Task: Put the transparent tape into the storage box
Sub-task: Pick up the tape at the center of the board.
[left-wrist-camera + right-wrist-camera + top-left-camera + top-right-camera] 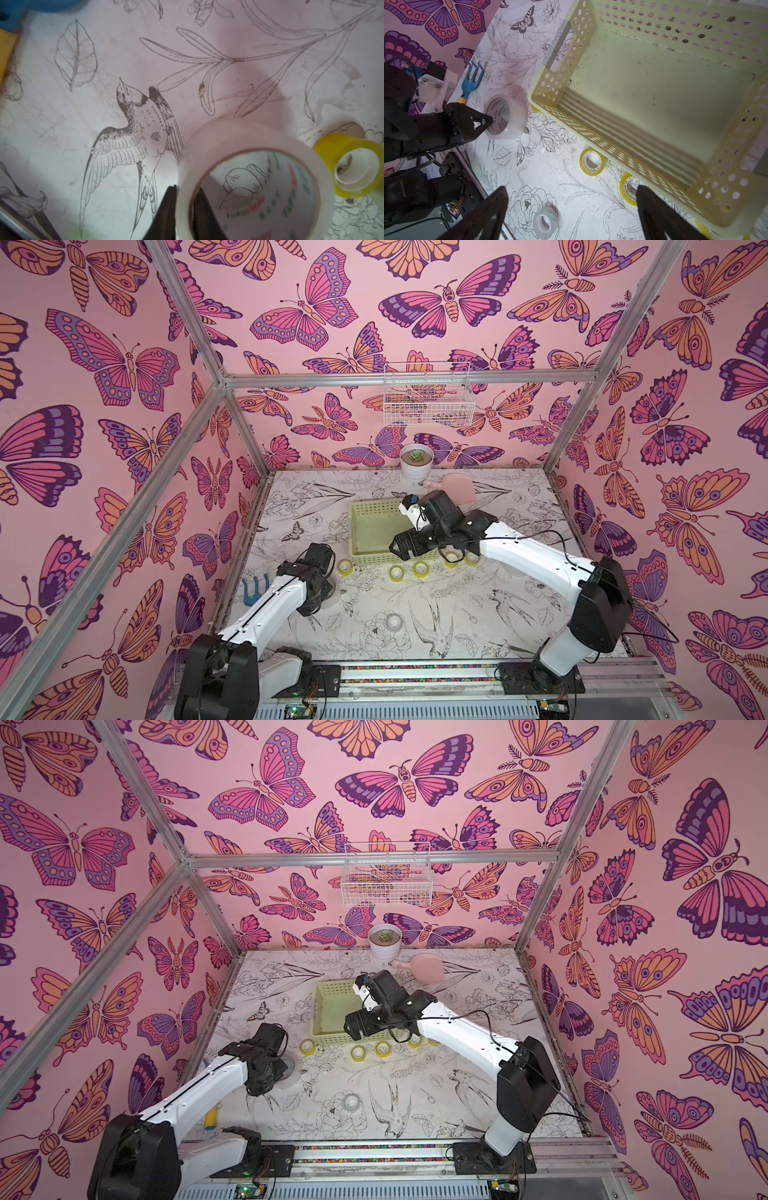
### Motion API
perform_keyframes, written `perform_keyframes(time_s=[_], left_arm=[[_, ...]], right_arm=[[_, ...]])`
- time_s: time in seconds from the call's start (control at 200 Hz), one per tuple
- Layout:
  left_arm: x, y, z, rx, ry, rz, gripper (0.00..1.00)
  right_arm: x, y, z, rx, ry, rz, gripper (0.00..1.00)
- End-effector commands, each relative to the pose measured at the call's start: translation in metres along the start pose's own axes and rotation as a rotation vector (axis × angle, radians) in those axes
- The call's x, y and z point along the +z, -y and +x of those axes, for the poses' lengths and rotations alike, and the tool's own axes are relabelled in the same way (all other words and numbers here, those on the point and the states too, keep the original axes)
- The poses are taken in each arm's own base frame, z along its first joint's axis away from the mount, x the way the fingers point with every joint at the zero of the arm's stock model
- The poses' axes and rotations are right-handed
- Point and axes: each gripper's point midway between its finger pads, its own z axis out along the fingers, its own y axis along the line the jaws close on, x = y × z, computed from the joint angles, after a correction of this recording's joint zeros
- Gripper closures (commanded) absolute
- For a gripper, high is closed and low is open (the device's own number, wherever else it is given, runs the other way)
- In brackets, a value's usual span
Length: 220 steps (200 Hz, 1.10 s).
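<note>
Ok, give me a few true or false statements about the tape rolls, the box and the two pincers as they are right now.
1. The left pincer is shut on the wall of the large clear roll, one finger inside the core. True.
2. The storage box already holds two yellow rolls. False: it is empty, and the yellow rolls lie on the table along its near side.
3. The right pincer is open and holds nothing. True.
4. The small colourless roll is stacked on a yellow roll. False: it lies alone on the table, apart from them.
</note>
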Motion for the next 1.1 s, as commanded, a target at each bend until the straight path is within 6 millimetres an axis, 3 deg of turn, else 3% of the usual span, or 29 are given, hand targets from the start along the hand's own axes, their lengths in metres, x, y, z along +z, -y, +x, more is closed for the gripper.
perform_keyframes(time_s=[0.0,0.045,0.175,0.341,0.501,0.651,0.676,0.911,1.097], left_arm=[[0.001,-0.010,0.001,0.010,0.010,-0.021,0.92],[-0.002,-0.009,-0.003,0.013,0.027,-0.014,0.97],[-0.021,-0.002,-0.014,0.051,0.067,0.035,0.97],[-0.064,0.009,-0.041,0.093,0.153,0.074,0.98],[-0.104,0.044,-0.066,0.180,0.192,0.163,0.99],[-0.135,0.097,-0.080,0.298,0.217,0.240,0.98],[-0.141,0.107,-0.081,0.322,0.225,0.255,0.98],[-0.136,0.200,-0.066,0.506,0.196,0.263,1.00],[-0.109,0.242,-0.045,0.562,0.126,0.248,1.00]], right_arm=[[-0.004,0.000,-0.004,-0.020,0.005,0.025,0.01],[-0.005,0.001,-0.004,-0.020,0.005,0.029,0.01],[-0.006,0.002,-0.002,-0.016,0.007,0.034,0.01],[-0.009,0.005,-0.002,-0.012,0.015,0.052,0.01],[-0.017,0.014,-0.003,-0.009,0.038,0.104,0.01],[-0.022,0.026,0.000,0.008,0.053,0.155,0.01],[-0.033,0.024,-0.003,0.006,0.081,0.153,0.01],[-0.048,0.038,0.006,0.044,0.102,0.204,0.01],[-0.062,0.047,0.015,0.058,0.118,0.248,0.01]])
